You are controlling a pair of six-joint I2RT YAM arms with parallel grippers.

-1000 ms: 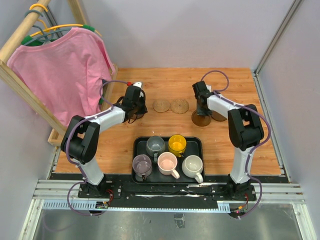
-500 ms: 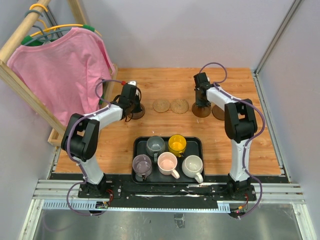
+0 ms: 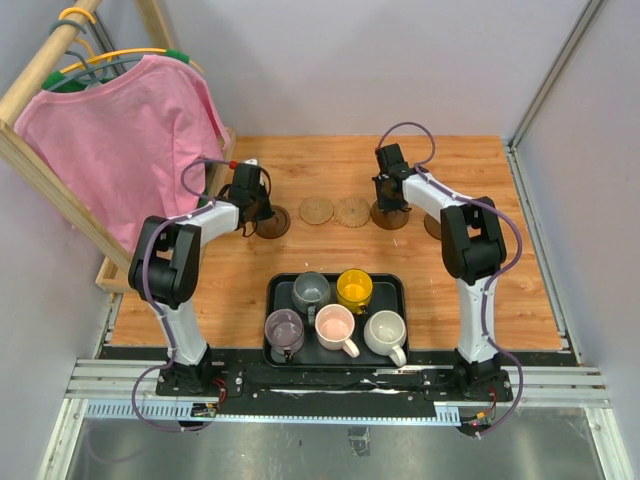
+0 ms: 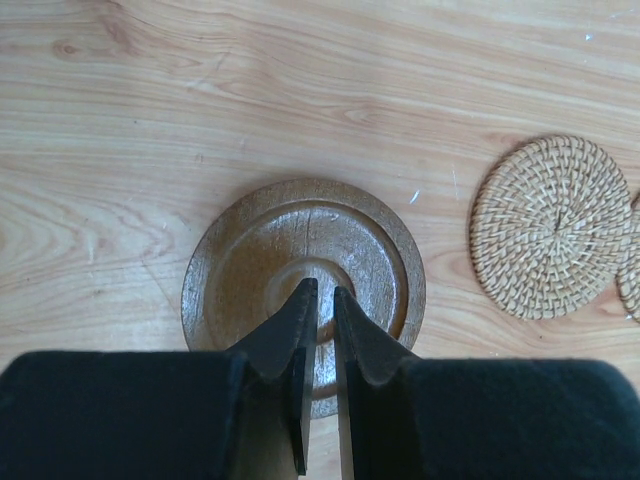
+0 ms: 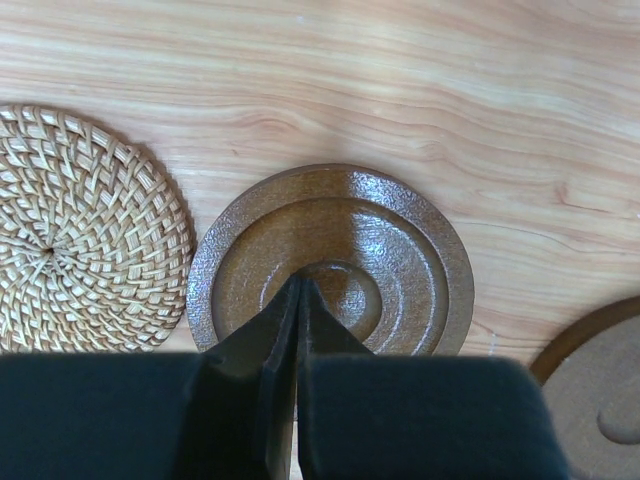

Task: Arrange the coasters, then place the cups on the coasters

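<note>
Two tan woven coasters (image 3: 316, 211) (image 3: 352, 212) lie side by side at the back middle. A dark brown coaster (image 3: 274, 222) (image 4: 250, 260) lies flat to their left, with my left gripper (image 3: 257, 213) (image 4: 320, 290) over it. Its jaws stand a narrow slit apart and hold nothing. My right gripper (image 3: 388, 203) (image 5: 300, 285) is shut, tips on another dark coaster (image 3: 391, 217) (image 5: 400, 230) just right of the tan pair. A third dark coaster (image 3: 436, 227) (image 5: 600, 390) lies further right. The cups stand in a black tray (image 3: 271, 300): grey-blue (image 3: 311, 290), yellow (image 3: 354, 288), mauve (image 3: 284, 330), pink (image 3: 335, 326), off-white (image 3: 385, 332).
A pink shirt (image 3: 120, 130) hangs on a wooden rack along the table's left side, close to my left arm. Grey walls close off the back and the right.
My right gripper has slid its dark coaster back and left, up beside the tan pair. My left gripper has shifted left over its coaster and its jaws have parted slightly.
</note>
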